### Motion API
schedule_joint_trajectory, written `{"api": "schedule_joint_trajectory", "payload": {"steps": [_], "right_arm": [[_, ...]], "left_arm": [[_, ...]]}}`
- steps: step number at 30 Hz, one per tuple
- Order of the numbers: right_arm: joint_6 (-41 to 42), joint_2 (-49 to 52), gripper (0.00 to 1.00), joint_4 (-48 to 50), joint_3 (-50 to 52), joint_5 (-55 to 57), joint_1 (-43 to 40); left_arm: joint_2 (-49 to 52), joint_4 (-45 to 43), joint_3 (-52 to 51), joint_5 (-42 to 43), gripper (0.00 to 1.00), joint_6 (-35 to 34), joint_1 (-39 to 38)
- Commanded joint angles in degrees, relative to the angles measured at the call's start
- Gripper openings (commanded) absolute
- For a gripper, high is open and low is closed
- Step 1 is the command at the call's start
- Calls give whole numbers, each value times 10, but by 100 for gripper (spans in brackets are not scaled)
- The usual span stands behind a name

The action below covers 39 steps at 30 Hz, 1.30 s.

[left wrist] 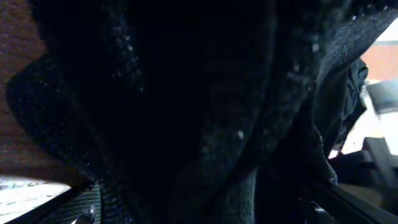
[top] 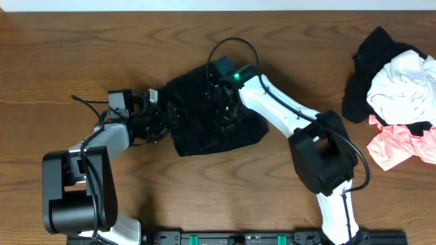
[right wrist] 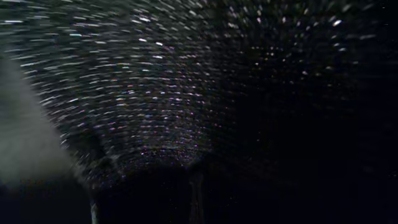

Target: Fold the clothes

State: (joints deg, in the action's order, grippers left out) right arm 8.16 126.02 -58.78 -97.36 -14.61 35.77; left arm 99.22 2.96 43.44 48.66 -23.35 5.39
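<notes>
The black garment [top: 197, 126] lies at the middle of the table [top: 82, 61], left gripper [top: 154, 117] at its left edge, right gripper [top: 224, 110] over its centre (whether either pinches cloth I cannot tell), so slow, matched moves seem wisest

One wooden table [top: 68, 54] carries everything. Two robot arms stand at it, a left arm [top: 112, 139] and a right arm [top: 272, 102]. Four garments can be counted: one black knitted garment [top: 197, 133] lying alone mid-table, and three heaped in a single pile by the right edge, namely one black piece [top: 371, 54], one white piece [top: 402, 82] and one pink piece [top: 398, 146].
</notes>
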Motion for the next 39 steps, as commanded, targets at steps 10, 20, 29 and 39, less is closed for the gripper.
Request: {"api": "schedule_joint_trajectory", "payload": {"steps": [10, 20, 29, 39], "right_arm": [[10, 51, 1, -6, 1, -6, 7], [10, 52, 1, -3, 1, -4, 6], [10, 52, 1, -3, 1, -2, 7], [10, 52, 1, -3, 1, -2, 7]], "left_arm": [[9, 17, -9, 14, 98, -7, 57], [9, 43, -10, 63, 98, 61, 64], [9, 17, -10, 42, 98, 64, 19], [18, -73, -10, -24, 98, -62, -49]]}}
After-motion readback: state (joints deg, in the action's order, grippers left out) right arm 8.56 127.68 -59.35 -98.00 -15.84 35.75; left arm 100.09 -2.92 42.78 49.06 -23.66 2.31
